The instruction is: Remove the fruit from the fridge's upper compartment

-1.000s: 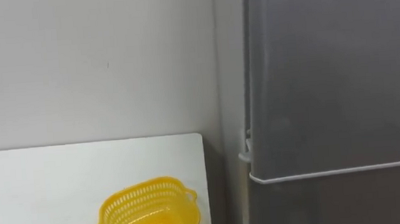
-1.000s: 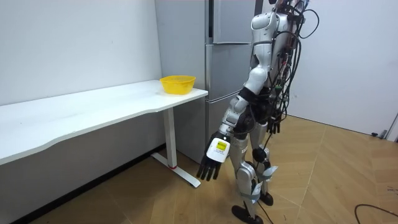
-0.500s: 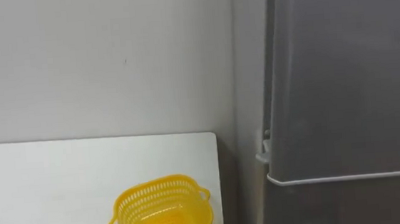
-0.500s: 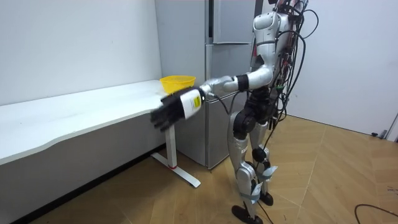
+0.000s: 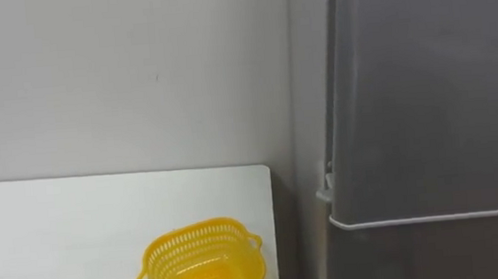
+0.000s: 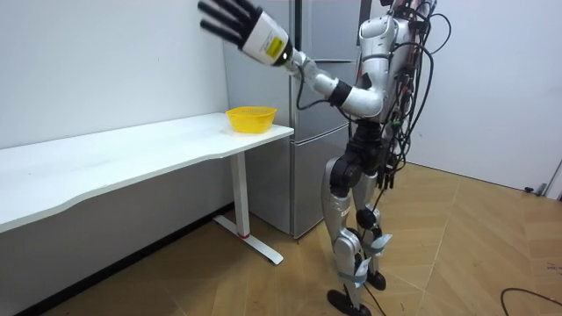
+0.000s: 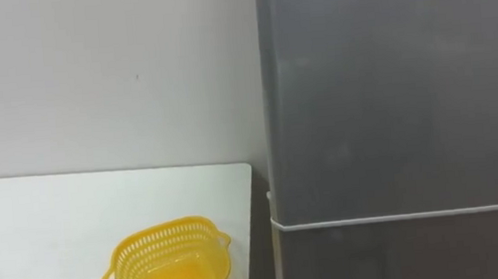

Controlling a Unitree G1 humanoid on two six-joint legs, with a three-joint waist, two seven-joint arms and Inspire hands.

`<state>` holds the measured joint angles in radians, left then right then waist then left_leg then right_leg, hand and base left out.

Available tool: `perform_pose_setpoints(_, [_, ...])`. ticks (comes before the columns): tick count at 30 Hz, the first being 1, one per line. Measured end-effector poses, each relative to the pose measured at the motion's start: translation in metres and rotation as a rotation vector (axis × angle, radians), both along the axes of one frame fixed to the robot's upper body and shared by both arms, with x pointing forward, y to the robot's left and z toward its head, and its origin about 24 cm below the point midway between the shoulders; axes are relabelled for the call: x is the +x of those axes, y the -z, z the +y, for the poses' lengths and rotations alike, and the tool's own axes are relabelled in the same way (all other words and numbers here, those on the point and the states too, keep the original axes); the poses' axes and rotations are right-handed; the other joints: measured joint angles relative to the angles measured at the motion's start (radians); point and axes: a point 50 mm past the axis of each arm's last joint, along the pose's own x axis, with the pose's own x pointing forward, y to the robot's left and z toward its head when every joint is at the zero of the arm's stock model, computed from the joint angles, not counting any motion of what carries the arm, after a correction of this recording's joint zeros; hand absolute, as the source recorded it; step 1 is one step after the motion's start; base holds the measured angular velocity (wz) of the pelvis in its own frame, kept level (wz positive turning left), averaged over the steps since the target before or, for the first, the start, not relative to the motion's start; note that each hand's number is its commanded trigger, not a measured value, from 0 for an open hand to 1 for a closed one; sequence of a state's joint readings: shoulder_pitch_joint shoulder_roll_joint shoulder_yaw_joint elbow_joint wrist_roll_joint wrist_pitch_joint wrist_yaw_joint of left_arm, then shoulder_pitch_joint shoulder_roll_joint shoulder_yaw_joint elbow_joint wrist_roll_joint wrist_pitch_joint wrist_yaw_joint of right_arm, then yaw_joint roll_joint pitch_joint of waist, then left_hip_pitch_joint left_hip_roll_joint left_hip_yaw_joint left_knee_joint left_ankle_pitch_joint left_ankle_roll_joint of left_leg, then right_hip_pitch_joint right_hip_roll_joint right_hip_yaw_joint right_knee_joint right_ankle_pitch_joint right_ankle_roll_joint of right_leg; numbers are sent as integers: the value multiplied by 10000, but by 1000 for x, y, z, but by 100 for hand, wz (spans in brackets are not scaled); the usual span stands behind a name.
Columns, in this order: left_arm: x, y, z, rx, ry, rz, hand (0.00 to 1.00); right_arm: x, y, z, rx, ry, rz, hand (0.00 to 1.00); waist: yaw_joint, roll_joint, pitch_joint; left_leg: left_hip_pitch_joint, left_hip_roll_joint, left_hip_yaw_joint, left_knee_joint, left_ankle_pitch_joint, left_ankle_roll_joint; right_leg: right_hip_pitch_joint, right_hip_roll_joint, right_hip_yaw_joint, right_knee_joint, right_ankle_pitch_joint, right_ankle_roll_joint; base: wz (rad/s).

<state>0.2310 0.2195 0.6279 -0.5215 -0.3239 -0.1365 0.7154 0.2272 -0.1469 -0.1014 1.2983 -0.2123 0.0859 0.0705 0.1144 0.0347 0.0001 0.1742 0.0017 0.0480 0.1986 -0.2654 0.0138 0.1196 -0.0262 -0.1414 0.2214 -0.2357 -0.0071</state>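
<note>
Here we stand facing the fridge [image 6: 309, 167], its upper door [image 5: 432, 89] shut, beside the table [image 5: 60, 226] with a yellow basket [image 5: 203, 263]; we hold our left hand [image 6: 239, 25] high, fingers spread, gripping nothing.

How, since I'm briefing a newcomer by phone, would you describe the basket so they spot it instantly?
Find the grey fridge; a white table stands beside it, on the left. At the table's end nearest the fridge sits the basket: small, bright yellow, latticed, the sole colour among white and grey.
</note>
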Motion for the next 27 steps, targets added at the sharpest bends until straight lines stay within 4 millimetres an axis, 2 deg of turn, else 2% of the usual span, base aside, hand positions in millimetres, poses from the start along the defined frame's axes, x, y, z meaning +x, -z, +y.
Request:
perform_pose_setpoints(3, [6,-10,-10,337,1163,-370,0,1,0,1,143,86,-23,0,-294,73,42,-86,-9,-33,15,1,1,-37,2,-49,-8,4,5,4])
perform_pose_setpoints(6, [18,-13,-22,688,2349,-390,0,5,0,1,307,10,-112,0,-559,83,41,-97,2,-32,26,3,3,-56,16,-55,9,3,3,0])
perform_pose_setpoints(11, [41,-20,-48,1265,4730,-550,0,11,0,-2,532,-95,-177,0,-666,26,29,-253,-1,-23,56,3,4,-224,34,-57,22,8,-1,-2])
perform_pose_setpoints(12, [44,-25,-55,1332,5527,-852,0,13,0,-1,616,-105,-203,0,-781,-23,29,-268,1,-18,56,3,4,-241,35,-49,14,8,-1,0])
perform_pose_setpoints(16, [54,-33,-72,1735,7503,-1196,0,17,1,-1,745,-213,-202,0,-877,-115,11,-307,12,-13,51,3,3,-301,94,30,-9,11,-5,-8])
perform_pose_setpoints(18, [56,-33,-76,2001,8007,-1000,0,17,1,0,770,-422,-124,0,-989,-89,-19,-353,12,-3,51,3,3,-326,104,48,-4,24,-12,0])
perform_pose_setpoints(25, [70,-30,-97,2547,10510,-201,0,15,1,0,952,-653,323,0,-1134,-126,6,-374,63,71,42,3,3,-356,119,95,2,36,-17,-2])
perform_pose_setpoints(27, [74,-30,-107,2789,11396,-93,0,14,1,0,927,-654,399,0,-1212,-100,4,-386,72,236,43,3,3,-385,113,96,17,35,-16,-2])
